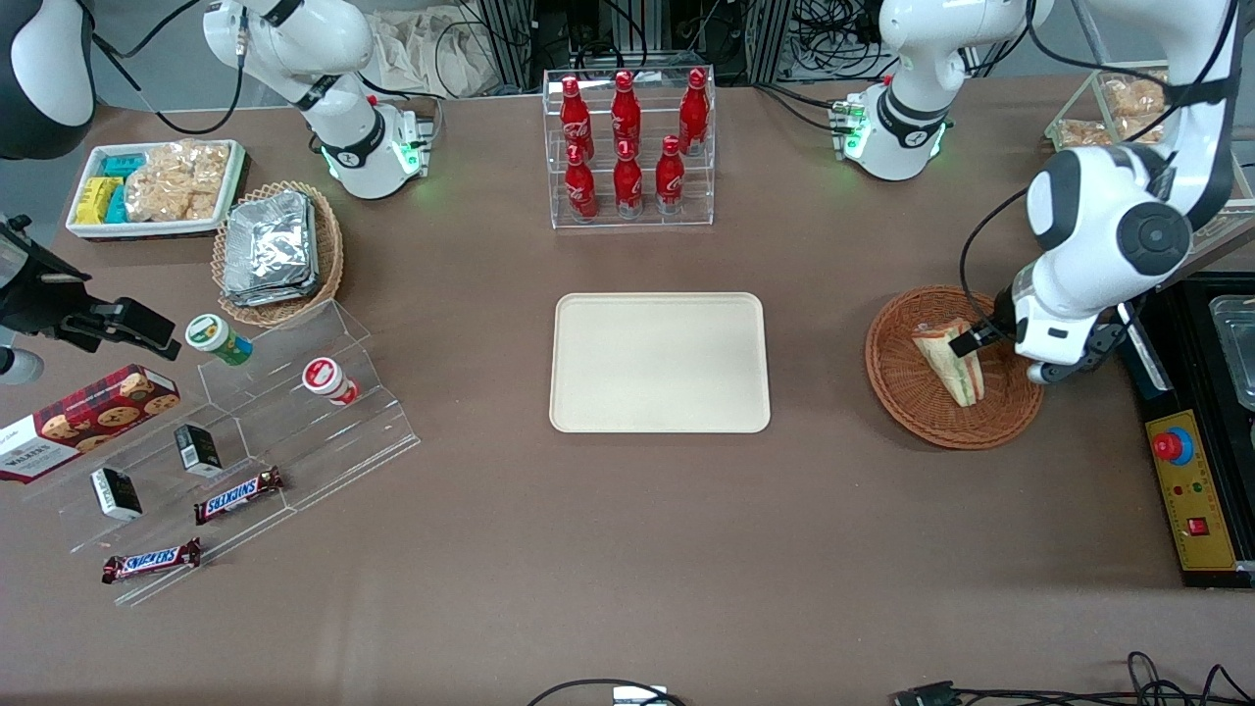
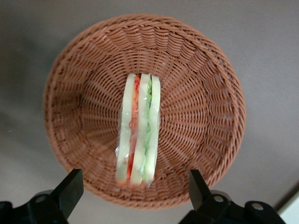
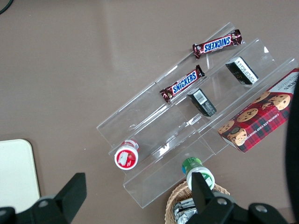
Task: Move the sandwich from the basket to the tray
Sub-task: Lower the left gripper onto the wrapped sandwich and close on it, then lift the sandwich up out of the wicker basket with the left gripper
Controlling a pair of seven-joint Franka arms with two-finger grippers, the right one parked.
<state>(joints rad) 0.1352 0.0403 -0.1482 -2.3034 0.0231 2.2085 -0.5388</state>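
Note:
The sandwich is a wedge of pale bread with green and orange-red layers in clear wrap. It stands on edge in the round reddish-brown wicker basket, toward the working arm's end of the table. My left gripper hangs just above the basket, open, over the sandwich's end farther from the front camera. In the left wrist view the sandwich lies across the middle of the basket, and the gripper has its fingers spread wider than the sandwich, touching nothing. The cream-beige tray lies bare at the table's middle.
A clear rack of red cola bottles stands farther from the front camera than the tray. A tan basket of foil packets, a white snack tray and a clear stepped shelf lie toward the parked arm's end. A control box sits beside the basket.

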